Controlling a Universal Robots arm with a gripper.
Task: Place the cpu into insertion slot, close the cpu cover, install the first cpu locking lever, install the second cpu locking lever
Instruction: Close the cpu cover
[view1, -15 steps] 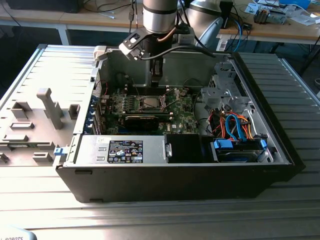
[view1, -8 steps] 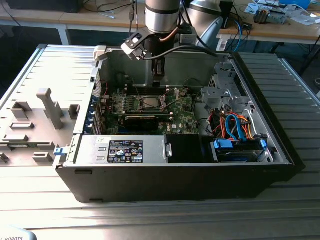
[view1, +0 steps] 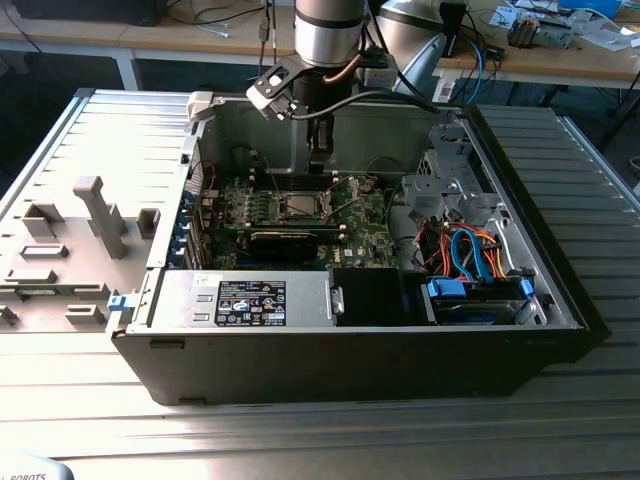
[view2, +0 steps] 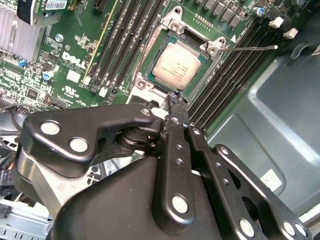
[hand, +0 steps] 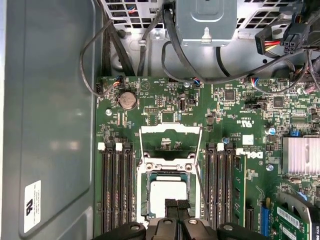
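Note:
The cpu is a silver-grey square chip lying flat in the insertion slot, with the slot's metal rim around it. In the first wrist view the cpu sits in the slot just beyond my fingertips. The cpu cover, a silvery frame with a cut-out middle, stands swung open behind the slot on its hinge. A thin wire locking lever sticks out free beside the slot. My gripper hovers a little above the slot's near edge, fingers shut together with nothing between them. In the exterior view the gripper hangs inside the open computer case over the green board.
Black memory slots flank the slot on both sides. A finned heatsink and cables lie nearby. The case's grey steel wall stands behind the arm. A drive bay with blue and orange cables fills the exterior view's right.

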